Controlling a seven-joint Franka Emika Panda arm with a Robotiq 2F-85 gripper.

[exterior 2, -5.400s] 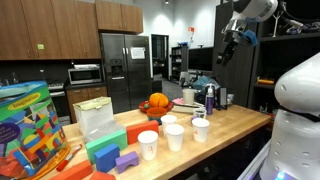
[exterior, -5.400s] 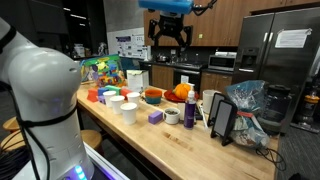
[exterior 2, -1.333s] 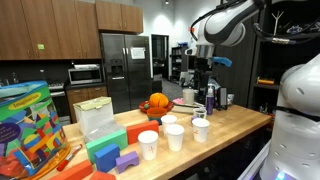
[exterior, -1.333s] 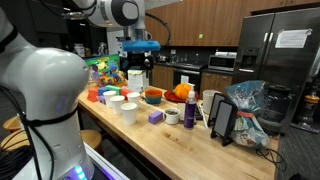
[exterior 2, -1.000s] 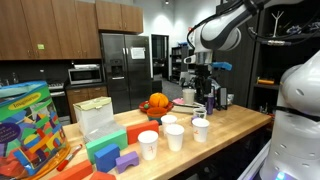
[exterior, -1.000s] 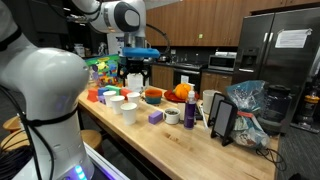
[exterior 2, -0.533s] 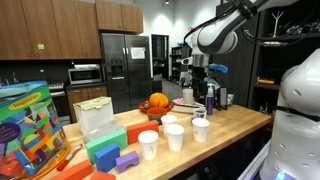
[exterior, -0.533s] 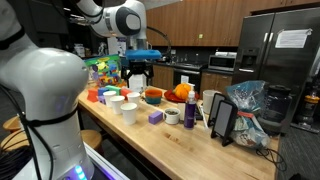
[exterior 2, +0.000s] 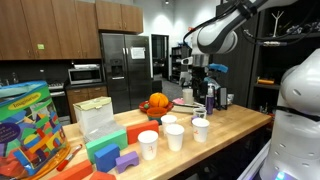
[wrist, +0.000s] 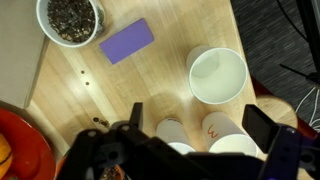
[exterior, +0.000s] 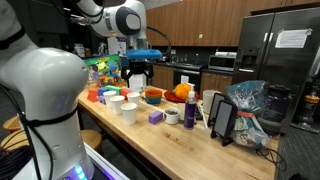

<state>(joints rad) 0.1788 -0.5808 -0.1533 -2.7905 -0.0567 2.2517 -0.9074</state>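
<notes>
Hanging over the long wooden bench (exterior: pixel 185 142), the dark fingers (wrist: pixel 262 126) are seen in the wrist view spread wide apart, and nothing is held between them. Two small white paper cups (wrist: pixel 225 128) are framed right in the gap, stood upright and just beside each other, with their lower parts cut off by the wrist hardware. No contact between those cups and the fingers can be made out. A third round white paper cup (wrist: pixel 217 75) is shown straight from above, empty, near that pair but set apart from it. Further out a flat purple rectangular block (wrist: pixel 127 41) is laid on the wood, and past it a white cup filled with dark speckled bits (wrist: pixel 70 18) is parked at the frame edge. A slice of a round red plate with an orange fruit on it is caught at the lower corner of the same view.

In an exterior view the white robot arm (exterior: pixel 125 18) is bent down over the bunch of white cups (exterior: pixel 120 103), with the fingers held above them and clear of the bench. The round orange bowl (exterior: pixel 153 96) is found just beside that bunch, and a dark purple bottle (exterior: pixel 189 108) is stood further along. A box of colourful building blocks (exterior 2: pixel 30 120) is seen at one end of the bench
</notes>
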